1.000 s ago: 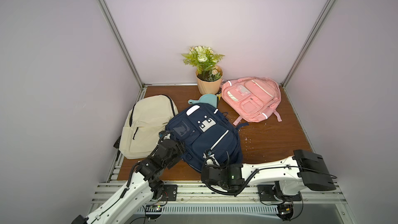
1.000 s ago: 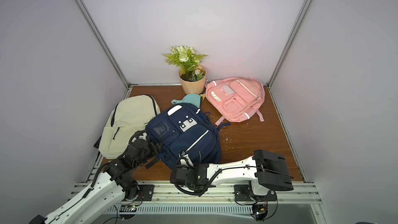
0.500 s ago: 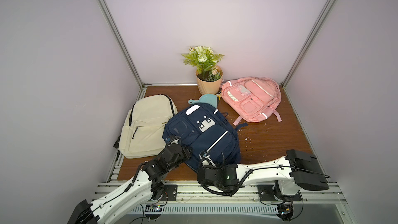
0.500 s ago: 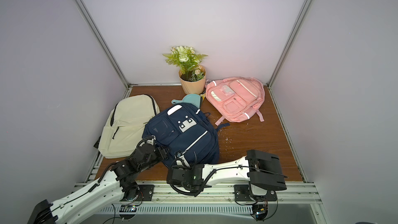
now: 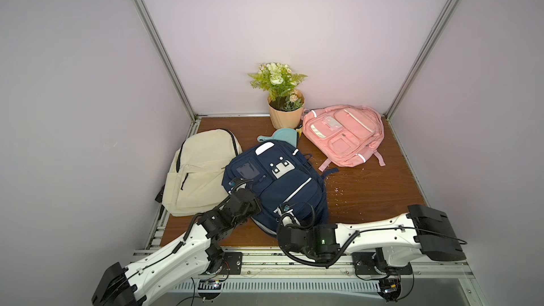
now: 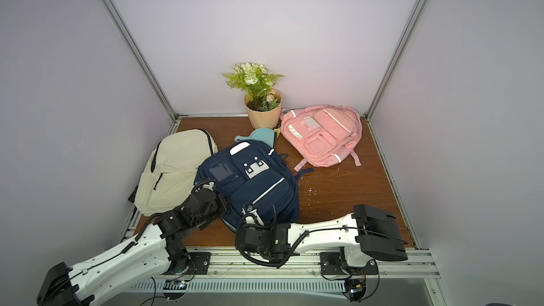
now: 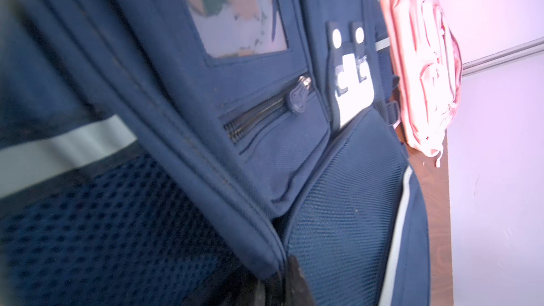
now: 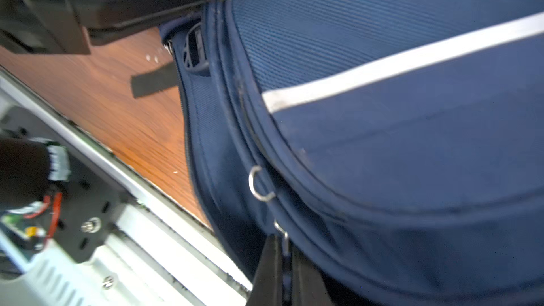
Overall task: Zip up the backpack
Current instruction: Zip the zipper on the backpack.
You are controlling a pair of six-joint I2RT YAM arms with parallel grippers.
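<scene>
The left pincer (image 7: 279, 285) has just squeezed shut on the edge of the blue backpack (image 5: 273, 183), which lies on the bench (image 5: 368, 192). The right pincer (image 8: 284, 263) pinches the zip pull (image 8: 283, 235). Now zipping can start.

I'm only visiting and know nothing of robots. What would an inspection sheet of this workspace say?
Surface: wooden table, with pale crumbs beside the navy backpack.
Job's things: navy backpack lies face up in the middle; zipper pull at its near edge.
Clutter: cream backpack, pink backpack, flower pot, teal dish.
Hands: left hand pinches a seam on the navy backpack's side; right hand is shut on the zipper pull.
Cables: black cables loop over both wrists.
Surroundings: plain pale walls, metal frame; nothing else seen.
</scene>
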